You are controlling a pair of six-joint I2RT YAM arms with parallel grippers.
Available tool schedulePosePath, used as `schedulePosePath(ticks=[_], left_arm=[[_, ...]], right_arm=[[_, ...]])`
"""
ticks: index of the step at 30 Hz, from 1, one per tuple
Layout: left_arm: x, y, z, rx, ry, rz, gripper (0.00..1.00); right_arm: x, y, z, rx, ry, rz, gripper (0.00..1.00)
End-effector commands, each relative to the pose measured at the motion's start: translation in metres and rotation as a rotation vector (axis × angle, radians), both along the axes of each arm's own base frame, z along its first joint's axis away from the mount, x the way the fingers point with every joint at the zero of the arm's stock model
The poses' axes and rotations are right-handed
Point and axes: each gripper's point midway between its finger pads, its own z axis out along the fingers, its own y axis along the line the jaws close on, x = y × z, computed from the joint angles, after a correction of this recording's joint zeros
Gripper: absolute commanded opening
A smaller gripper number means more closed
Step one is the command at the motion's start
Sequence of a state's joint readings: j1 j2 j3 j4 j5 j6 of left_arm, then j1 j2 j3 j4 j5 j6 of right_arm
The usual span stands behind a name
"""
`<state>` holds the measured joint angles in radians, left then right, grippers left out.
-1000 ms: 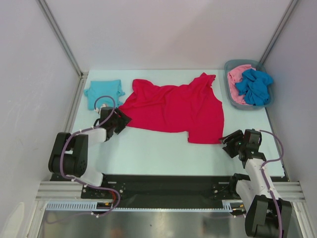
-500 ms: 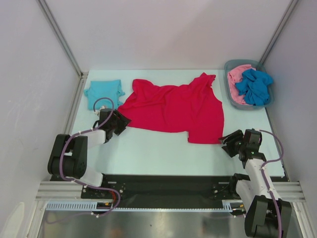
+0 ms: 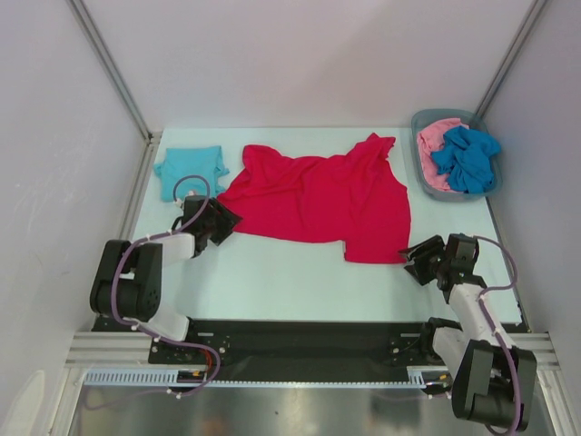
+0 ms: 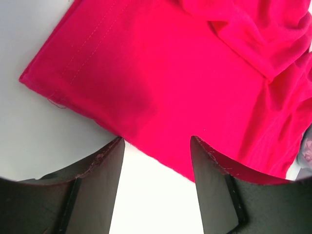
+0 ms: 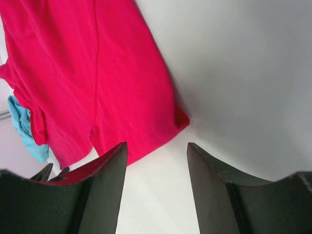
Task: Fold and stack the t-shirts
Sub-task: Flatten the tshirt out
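The red t-shirt (image 3: 318,195) lies spread and rumpled on the table (image 3: 290,272). At its left corner the left pincer (image 3: 227,221) stands open, its fingers apart over the hem. Just off its near right corner the right pincer (image 3: 410,259) gapes open, holding nothing. Left of the red t-shirt lies a folded teal t-shirt (image 3: 191,170). To the far right of the red t-shirt, a grey bin (image 3: 419,163) holds a pink t-shirt (image 3: 436,136) and a blue t-shirt (image 3: 466,159).

You have four t-shirts in view. There is one red t-shirt (image 3: 322,200), one teal t-shirt (image 3: 191,170) to the left of it, and one pink t-shirt (image 3: 434,145) and one blue t-shirt (image 3: 466,159) to the right of it. There is one grey bin (image 3: 418,123), holding those last two. You have two grippers: the left gripper (image 3: 221,221) and the right gripper (image 3: 413,261), one at each near corner of the red t-shirt.
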<state>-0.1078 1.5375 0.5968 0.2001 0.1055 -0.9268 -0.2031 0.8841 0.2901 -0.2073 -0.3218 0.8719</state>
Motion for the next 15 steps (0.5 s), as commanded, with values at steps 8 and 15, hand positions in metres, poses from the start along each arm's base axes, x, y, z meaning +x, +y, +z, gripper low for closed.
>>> schedulePosePath(ticks=[8,15], left_arm=[[-0.006,0.005,-0.013,0.02,0.065,0.004,0.63],[-0.002,0.003,-0.013,0.02,0.066,0.0,0.6]], right_arm=[[0.029,-0.005,-0.006,0.025,0.017,-0.017,0.58],[0.025,-0.006,-0.018,0.021,0.032,-0.018,0.57]])
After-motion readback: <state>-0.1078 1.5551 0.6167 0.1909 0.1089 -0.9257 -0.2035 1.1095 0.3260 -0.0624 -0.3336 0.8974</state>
